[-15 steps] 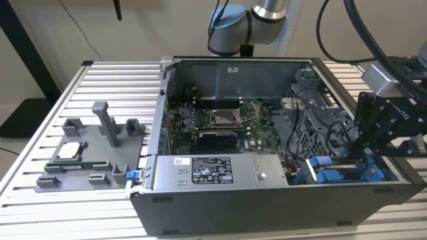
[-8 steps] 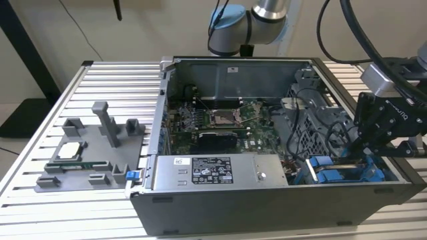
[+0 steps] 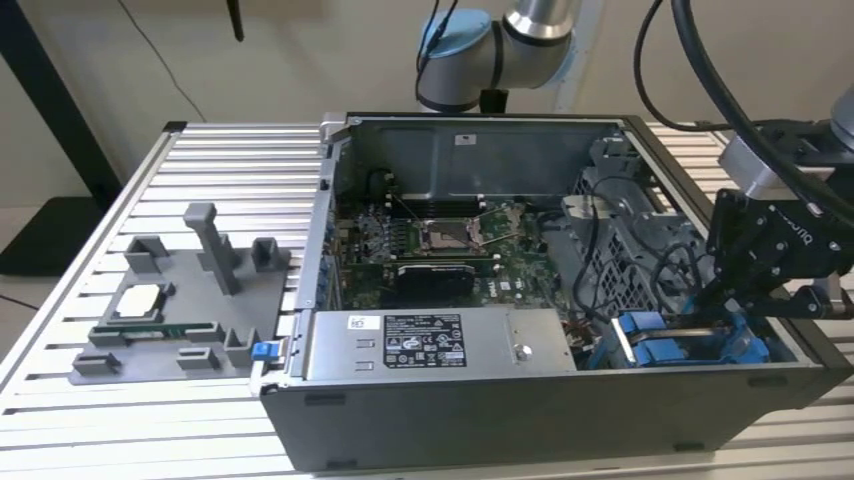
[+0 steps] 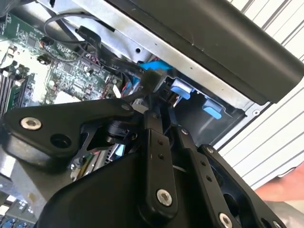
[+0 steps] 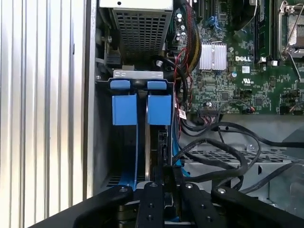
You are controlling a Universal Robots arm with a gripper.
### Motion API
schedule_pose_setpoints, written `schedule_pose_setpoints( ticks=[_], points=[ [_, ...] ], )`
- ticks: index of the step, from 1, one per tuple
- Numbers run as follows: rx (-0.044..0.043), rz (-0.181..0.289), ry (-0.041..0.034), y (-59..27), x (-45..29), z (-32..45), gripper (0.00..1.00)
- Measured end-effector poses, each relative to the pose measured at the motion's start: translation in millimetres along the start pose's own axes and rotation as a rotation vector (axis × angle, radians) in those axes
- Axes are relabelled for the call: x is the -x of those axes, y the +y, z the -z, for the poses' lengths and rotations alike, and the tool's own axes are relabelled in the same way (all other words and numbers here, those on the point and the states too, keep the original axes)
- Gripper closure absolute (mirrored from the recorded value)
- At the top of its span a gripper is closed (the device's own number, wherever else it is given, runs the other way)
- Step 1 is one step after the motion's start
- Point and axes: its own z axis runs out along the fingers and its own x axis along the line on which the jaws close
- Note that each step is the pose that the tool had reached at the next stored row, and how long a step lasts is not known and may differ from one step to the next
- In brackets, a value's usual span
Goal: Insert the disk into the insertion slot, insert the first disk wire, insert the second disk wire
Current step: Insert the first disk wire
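Found the claw [image 5: 167, 176] closed at the cables by the end of the disk [image 5: 160, 145], set on edge within the insertion slot [image 5: 108, 142], alongside the blue rails [image 5: 159, 109]. Placed the insertion slot at the near corner of the open computer case [image 3: 534, 425], toward the exterior view's right edge of the desk [image 3: 200, 150]. Noted loose black cables [image 5: 223, 142] just beside the insertion slot, draped over the grey cage [image 5: 266, 161]; no plug seen at the disk. Judged both wires outstanding. Flagged one hazard: snagging or pinching of a cable by the claw's links passing close by. Could not tell what depth, if any, was left to the bay floor.
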Motion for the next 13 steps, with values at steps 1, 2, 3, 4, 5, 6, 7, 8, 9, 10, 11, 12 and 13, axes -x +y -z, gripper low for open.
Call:
schedule_pose_setpoints(
  ticks=[1, 2, 3, 4, 5, 6, 7, 8, 9, 10, 11, 12, 13],
  points=[
    [-0.0001, -0.001, 0.0009, -0.1, -0.1, -1.4, 1.00],
    [-0.0004, -0.001, 0.0011, -0.3, -0.2, -3.0, 1.00],
    [-0.0003, -0.001, -0.0002, -0.4, -0.2, -4.1, 1.00],
    [-0.0001, -0.001, -0.0020, -0.5, -0.2, -4.7, 0.00],
    [0.0001, -0.001, -0.0025, -0.4, -0.1, -4.2, 0.00],
    [0.0005, -0.002, -0.0034, -0.2, -0.1, -2.6, 0.00],
    [0.0007, -0.002, -0.0022, 0.1, 0.0, 1.2, 0.00],
    [0.0011, -0.002, -0.0011, 0.6, 0.4, 5.6, 0.00],
    [0.0014, -0.002, -0.0016, 0.8, 0.5, 8.7, 0.00],
    [0.0017, -0.002, -0.0014, 1.1, 0.7, 11.6, 0.00],
    [0.0019, -0.002, -0.0009, 1.3, 0.8, 14.0, 0.00],
    [0.0020, -0.002, -0.0007, 1.7, 1.0, 16.7, 0.00],
    [0.0020, -0.002, -0.0001, 2.2, 1.2, 19.5, 0.00]
  ],
)
